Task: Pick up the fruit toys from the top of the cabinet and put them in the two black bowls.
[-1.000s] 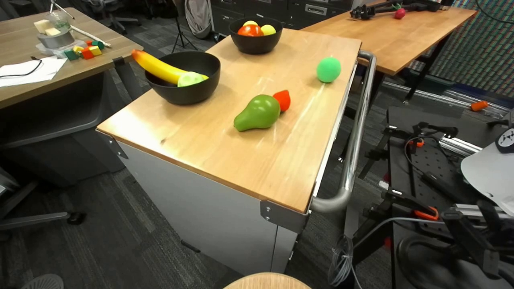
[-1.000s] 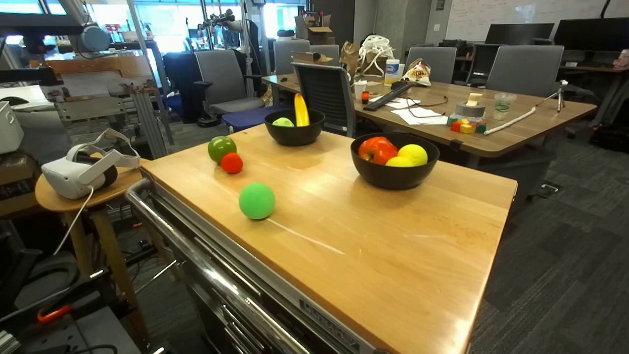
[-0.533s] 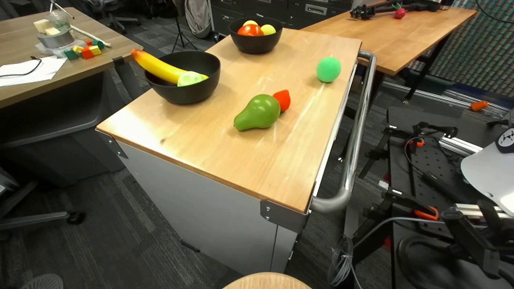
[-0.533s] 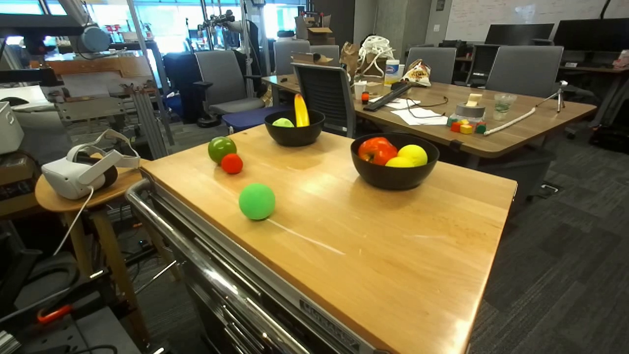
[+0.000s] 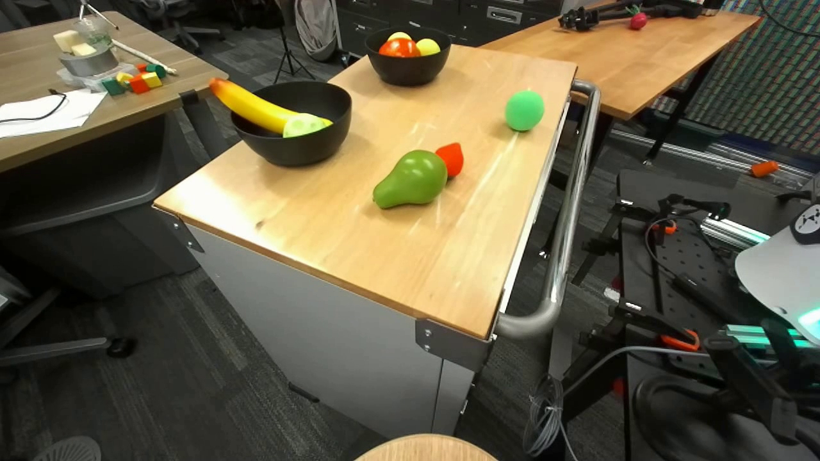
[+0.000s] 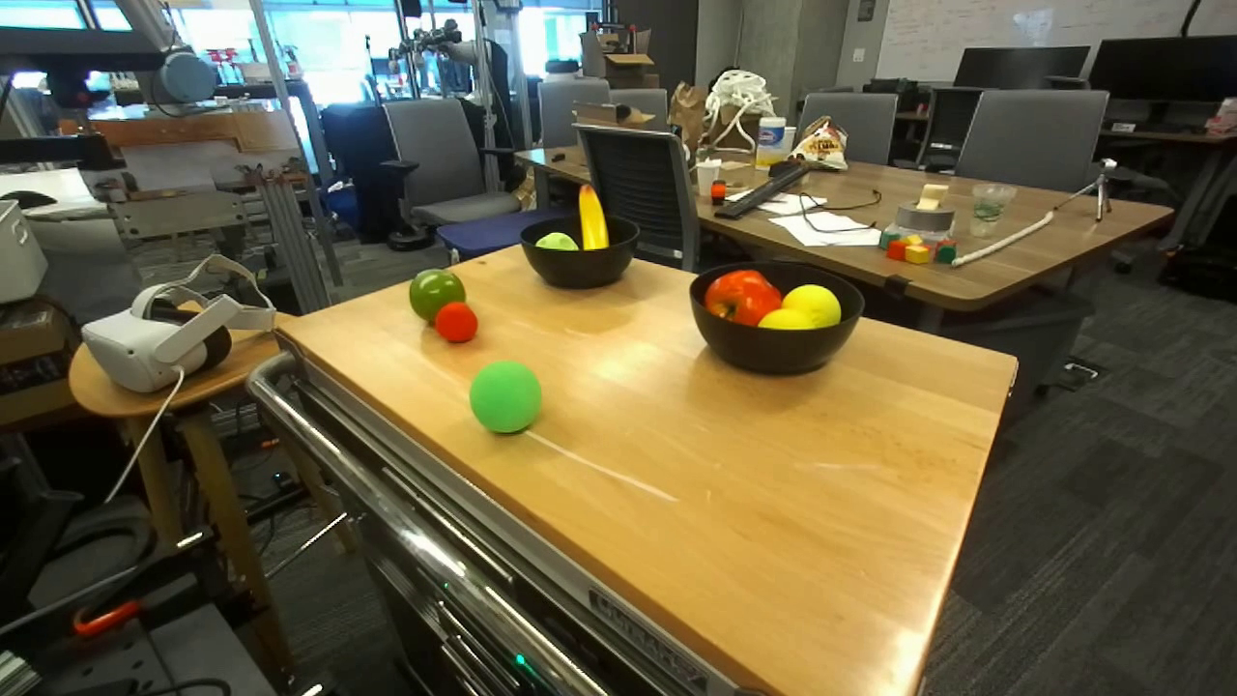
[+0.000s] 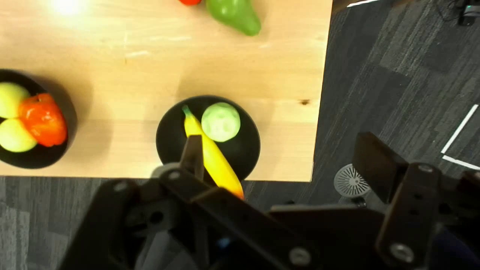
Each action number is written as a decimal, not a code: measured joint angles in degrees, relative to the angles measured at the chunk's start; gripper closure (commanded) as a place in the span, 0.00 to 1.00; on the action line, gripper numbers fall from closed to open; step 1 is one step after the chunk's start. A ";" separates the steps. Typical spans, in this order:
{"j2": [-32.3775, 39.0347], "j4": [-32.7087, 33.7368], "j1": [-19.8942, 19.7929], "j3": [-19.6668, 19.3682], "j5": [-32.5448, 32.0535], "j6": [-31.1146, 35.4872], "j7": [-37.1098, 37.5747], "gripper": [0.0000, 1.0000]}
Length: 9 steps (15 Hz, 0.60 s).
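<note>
On the light wooden top of the cabinet (image 5: 339, 237) lie three fruit toys: a green pear (image 5: 413, 179), a small red one (image 5: 452, 160) beside it, and a bright green ball (image 6: 505, 396) near the rail side. Of the two black bowls, one (image 5: 288, 150) holds a long yellow banana (image 7: 215, 157), leaning over its rim, and a pale green round toy (image 7: 221, 122). A red fruit (image 6: 742, 296) and yellow ones (image 6: 812, 304) sit in the other bowl (image 6: 778, 348). My gripper (image 7: 279, 150) is open above the cabinet's corner, holding nothing; one finger overlaps the banana in the wrist view. Neither exterior view shows it.
A metal rail handle (image 5: 580, 179) runs along one cabinet edge. Past it stands a stool bearing a white headset (image 6: 184, 329). A cluttered table (image 6: 1024, 266) is behind the bowls, and a wooden desk (image 5: 615, 51) lies beyond the cabinet.
The toys and bowls keep their places. A light reflected on the metal parts at the right of an exterior view has turned from white to green.
</note>
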 measured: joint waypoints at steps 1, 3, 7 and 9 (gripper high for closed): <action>-1.94 -2.74 -0.32 -0.04 1.34 -0.09 1.12 0.00; -6.28 -8.57 -1.15 -0.32 4.14 -0.13 3.32 0.00; -13.94 -20.76 -2.65 -1.31 5.34 0.60 6.78 0.00; -16.22 -27.28 -4.05 -1.32 5.31 1.44 6.92 0.00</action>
